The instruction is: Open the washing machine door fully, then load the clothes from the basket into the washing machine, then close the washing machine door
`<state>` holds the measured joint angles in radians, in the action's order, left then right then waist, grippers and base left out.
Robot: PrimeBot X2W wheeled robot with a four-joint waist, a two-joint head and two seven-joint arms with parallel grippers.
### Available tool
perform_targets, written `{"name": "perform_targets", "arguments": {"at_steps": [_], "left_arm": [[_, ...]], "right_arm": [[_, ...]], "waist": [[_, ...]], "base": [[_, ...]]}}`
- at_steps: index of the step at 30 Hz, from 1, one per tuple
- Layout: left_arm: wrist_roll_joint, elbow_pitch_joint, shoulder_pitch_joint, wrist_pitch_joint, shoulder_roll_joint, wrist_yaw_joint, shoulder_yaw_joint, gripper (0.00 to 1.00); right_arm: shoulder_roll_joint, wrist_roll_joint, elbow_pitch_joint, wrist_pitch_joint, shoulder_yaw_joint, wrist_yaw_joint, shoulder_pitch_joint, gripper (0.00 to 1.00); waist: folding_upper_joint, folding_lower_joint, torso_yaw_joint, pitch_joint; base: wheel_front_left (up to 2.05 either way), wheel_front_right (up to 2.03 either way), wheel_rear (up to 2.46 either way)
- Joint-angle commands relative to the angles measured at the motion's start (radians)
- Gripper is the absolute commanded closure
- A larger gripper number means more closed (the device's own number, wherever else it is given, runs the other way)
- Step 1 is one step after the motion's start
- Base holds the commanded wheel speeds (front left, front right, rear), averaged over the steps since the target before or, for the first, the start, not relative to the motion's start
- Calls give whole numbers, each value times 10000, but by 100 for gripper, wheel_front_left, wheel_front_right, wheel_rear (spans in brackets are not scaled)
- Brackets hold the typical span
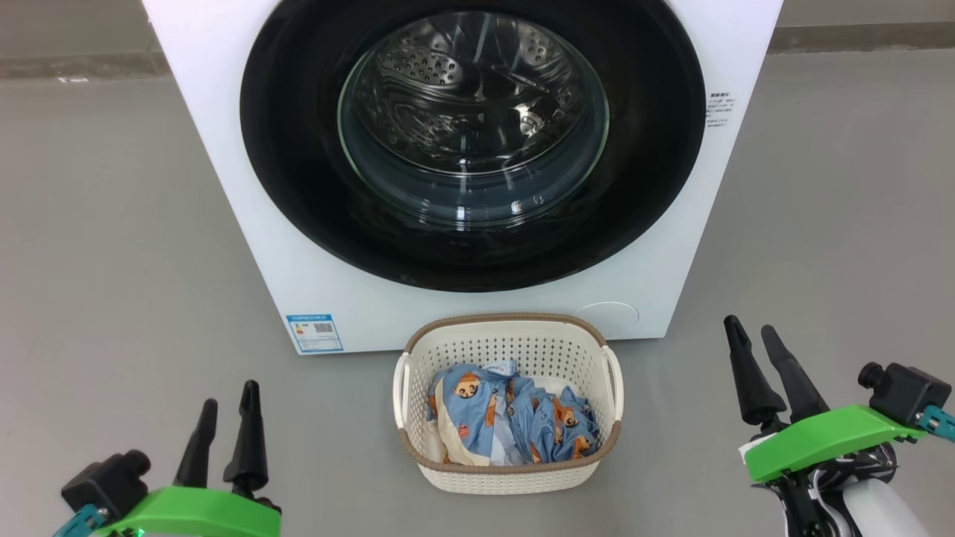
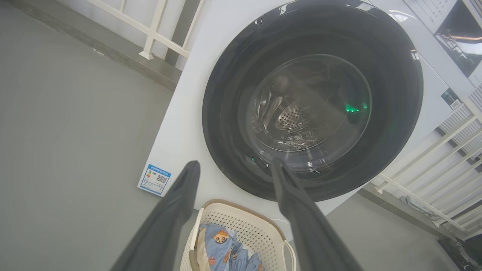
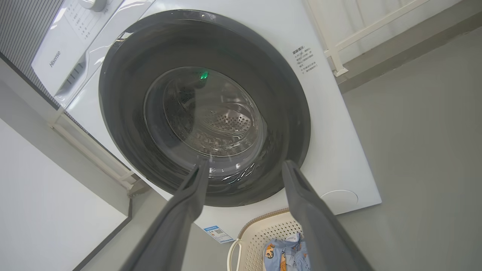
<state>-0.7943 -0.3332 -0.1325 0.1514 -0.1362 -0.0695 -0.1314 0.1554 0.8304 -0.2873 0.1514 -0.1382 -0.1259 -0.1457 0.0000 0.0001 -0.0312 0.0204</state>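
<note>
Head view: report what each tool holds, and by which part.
Nothing is held: left tool and right tool are open, empty, apart from the basket.

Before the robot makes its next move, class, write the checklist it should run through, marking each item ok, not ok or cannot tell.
1. Door fully open: not ok, it is shut.
2. Left fingers spread and empty: ok.
3. Right fingers spread and empty: ok.
4. Clothes in the basket: ok.
5. Door handle found: cannot tell.
</note>
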Motion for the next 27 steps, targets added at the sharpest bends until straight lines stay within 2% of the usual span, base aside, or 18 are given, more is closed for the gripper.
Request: {"name": "perform_targets", "arguments": {"at_steps": [1,27], "left_arm": [[321,146,-543,167,-168,-35,186,0],[2983,-269,-800,930,-312,-127,-83,0]], "right_arm": [[166,-382,310,159,-202,-40,-517,0],[462,-3146,-5,929,-944,-47,-660,0]], "waist": [[0,0,-3,9],[0,0,-107,95]], "base": [[0,0,0],[0,0,0]]}}
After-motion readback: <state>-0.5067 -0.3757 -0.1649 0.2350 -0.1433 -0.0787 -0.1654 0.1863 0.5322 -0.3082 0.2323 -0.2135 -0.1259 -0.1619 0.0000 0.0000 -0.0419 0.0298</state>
